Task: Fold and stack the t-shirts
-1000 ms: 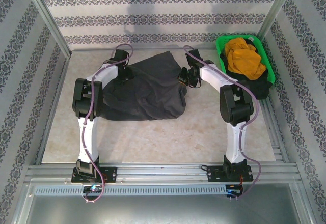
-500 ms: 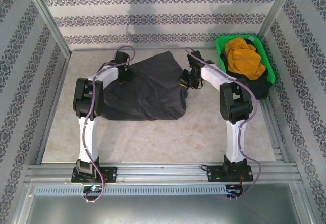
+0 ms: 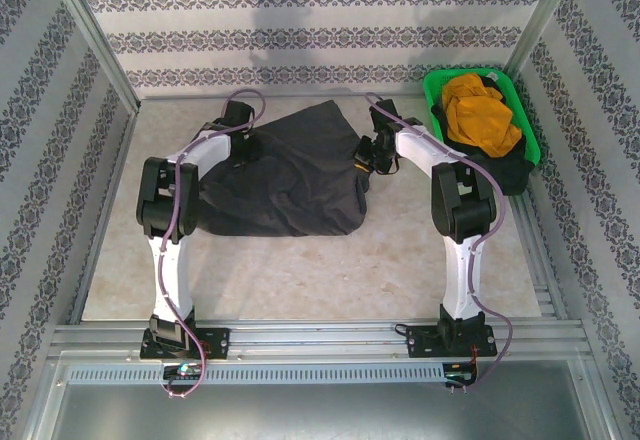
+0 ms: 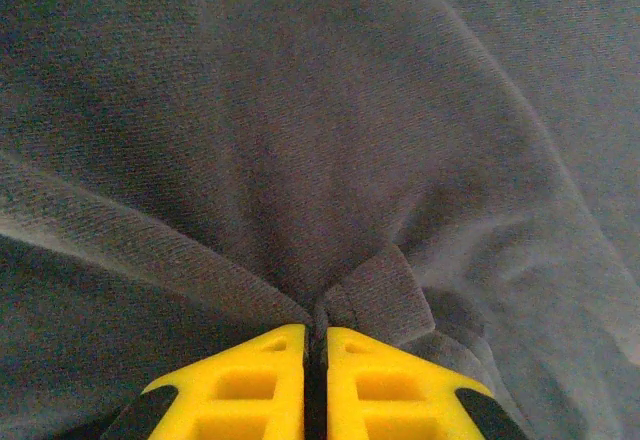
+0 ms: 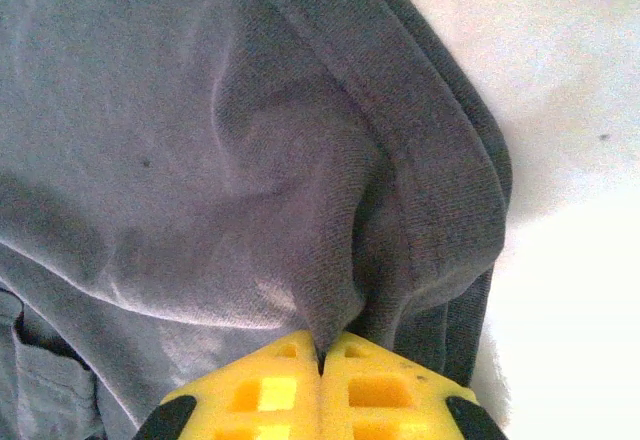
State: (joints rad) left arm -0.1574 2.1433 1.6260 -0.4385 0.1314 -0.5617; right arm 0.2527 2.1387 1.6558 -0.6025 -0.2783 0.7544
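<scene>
left fingers (image 4: 262, 385) and right fingers (image 5: 375, 392) both clamped on charcoal t-shirt (image 3: 290, 175), orange t-shirt (image 3: 478, 115) in green basket (image 3: 433, 90)

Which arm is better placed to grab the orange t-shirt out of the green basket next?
Right. The right gripper sits nearest the green basket holding the orange t-shirt; the left gripper is across the grey t-shirt. Both jaws are shut on it.
</scene>
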